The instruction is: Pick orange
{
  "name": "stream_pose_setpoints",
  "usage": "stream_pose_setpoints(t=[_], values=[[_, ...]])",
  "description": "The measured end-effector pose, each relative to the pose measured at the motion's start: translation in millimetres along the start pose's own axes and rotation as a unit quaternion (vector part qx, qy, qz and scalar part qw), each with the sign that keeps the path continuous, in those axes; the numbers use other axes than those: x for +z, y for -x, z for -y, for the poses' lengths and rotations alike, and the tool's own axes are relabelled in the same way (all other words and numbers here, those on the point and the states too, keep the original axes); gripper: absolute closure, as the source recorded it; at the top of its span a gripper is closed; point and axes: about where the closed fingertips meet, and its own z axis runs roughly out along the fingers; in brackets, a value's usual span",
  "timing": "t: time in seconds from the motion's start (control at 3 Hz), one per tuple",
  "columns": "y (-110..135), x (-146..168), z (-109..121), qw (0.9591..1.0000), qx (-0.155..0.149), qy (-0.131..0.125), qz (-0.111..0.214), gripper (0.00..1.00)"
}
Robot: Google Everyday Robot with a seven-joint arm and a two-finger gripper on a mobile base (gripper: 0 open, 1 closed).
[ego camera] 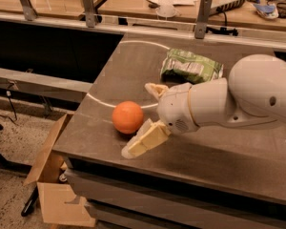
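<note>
The orange (127, 117) is a round smooth fruit on the dark table (133, 66), near its front left part. My gripper (141, 120) comes in from the right on a thick white arm. Its two cream fingers are spread apart: one fingertip (138, 146) lies low in front of the orange, the other (152, 88) sits behind and to the right of it. The orange lies at the mouth of the open fingers, not gripped.
A green snack bag (190, 67) lies on the table behind the arm. A white curved line runs across the tabletop. An open cardboard box (52, 175) stands on the floor at the table's front left. A rail with metal posts and a cluttered desk lie beyond.
</note>
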Motion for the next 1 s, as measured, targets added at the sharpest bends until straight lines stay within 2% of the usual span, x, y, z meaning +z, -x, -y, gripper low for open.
stream_pose_setpoints(t=[0.33,0.67,1.0], values=[[-4,20,-1,0.9996,0.023,0.016,0.009,0.18],[-1,34,-3,0.999,0.027,0.031,0.018,0.41],[6,39,-5,0.9984,0.03,0.034,0.033,0.64]])
